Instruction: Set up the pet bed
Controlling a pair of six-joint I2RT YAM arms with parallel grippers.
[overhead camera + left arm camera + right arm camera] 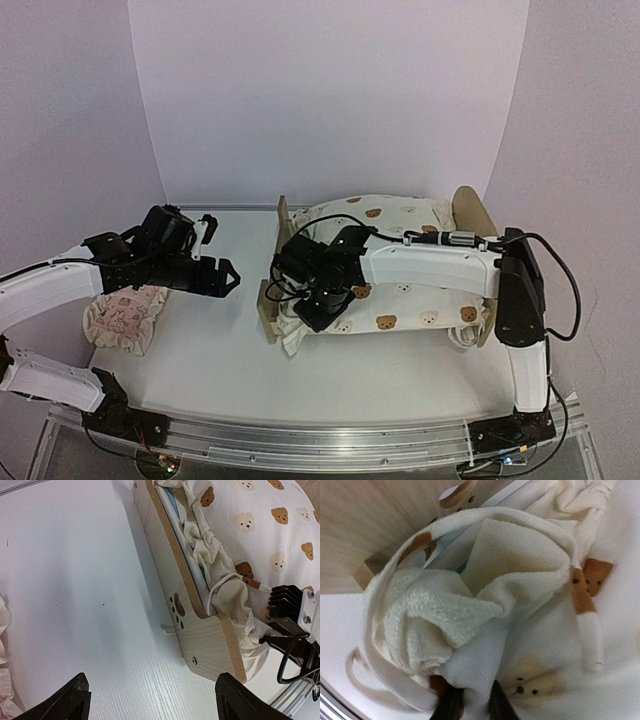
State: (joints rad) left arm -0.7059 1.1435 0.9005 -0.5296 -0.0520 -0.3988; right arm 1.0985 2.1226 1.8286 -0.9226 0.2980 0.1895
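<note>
Plywood pet bed (pixel 210 640); right hand (pixel 472 707) pinches quilt (pixel 400 318); left hand (pixel 150 700) spread.

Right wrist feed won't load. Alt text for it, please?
Jaws of the right gripper pinch a bunched corner of the bear-print quilt, terry underside showing. The plywood end of the pet bed fills the top left.

This is a robotics lab test cell. A white wood-grain tabletop (pixel 220 360) is boxed in by plain pale backdrop panels (pixel 330 100). A slotted aluminium rail (pixel 320 440) along its near edge carries two white-and-black robot arms (pixel 430 265), with loose black cables (pixel 565 290) hanging off them.
</note>
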